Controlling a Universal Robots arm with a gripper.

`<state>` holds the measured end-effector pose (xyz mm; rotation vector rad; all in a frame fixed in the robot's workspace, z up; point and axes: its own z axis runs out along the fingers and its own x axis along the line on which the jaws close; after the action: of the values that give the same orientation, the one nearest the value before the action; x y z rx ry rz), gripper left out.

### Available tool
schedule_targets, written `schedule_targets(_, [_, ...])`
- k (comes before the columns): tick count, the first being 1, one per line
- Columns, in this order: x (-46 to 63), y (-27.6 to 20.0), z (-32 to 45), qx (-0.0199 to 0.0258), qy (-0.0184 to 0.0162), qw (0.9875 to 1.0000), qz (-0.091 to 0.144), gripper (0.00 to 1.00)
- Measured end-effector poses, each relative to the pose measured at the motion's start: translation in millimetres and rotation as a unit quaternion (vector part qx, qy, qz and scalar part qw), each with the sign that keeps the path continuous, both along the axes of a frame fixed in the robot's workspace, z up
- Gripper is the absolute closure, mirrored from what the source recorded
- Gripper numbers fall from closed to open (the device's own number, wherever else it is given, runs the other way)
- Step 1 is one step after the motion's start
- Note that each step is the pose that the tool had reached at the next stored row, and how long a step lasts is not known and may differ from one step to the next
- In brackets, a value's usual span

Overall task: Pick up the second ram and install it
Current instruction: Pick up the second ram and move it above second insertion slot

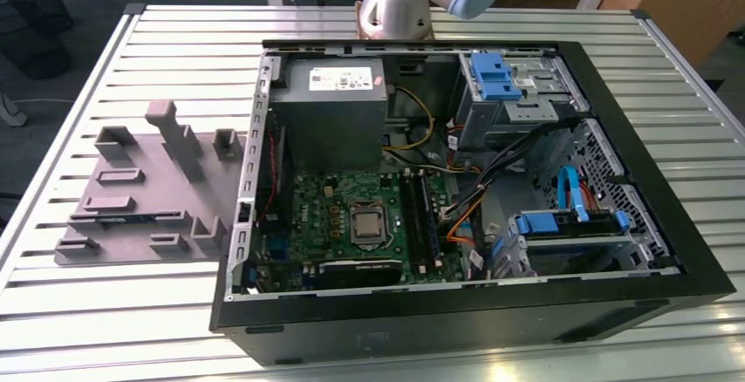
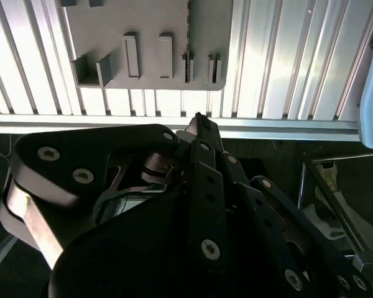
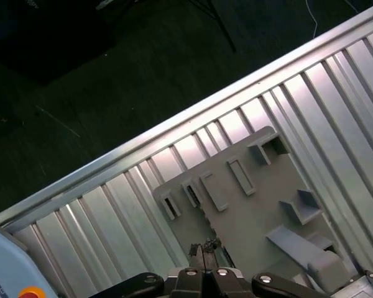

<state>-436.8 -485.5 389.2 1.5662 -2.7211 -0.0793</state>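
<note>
**While my gripper (image 2: 198, 119) is pinched together on nothing, the second ram (image 1: 126, 217) lies in its holder**

Where both wrist views look down along my linkage, the two fingertips (image 3: 199, 249) meet in one narrow point with no gap and nothing between them. They hang above the slatted aluminium table (image 1: 117, 51), apart from it, and point toward the grey holder plate (image 3: 261, 198) with its raised blocks and slots.

In the exterior view, the second ram shows as a thin dark strip lying lengthwise in a slot of that plate, in the plate's lower half. The plate sits on the table at the exterior view's left, just beside the open computer case (image 1: 652, 251). Inside the case, the green motherboard (image 1: 338, 199) lies flat, well apart from the stick. My arm (image 1: 396, 3) rises behind the case at the far edge of the table.
</note>
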Motion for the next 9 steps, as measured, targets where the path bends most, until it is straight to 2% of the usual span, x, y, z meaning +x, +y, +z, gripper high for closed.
schedule_targets(9, [0.0,0.0,-0.6,0.0000,-0.0002,0.9996,0.027,0.89])
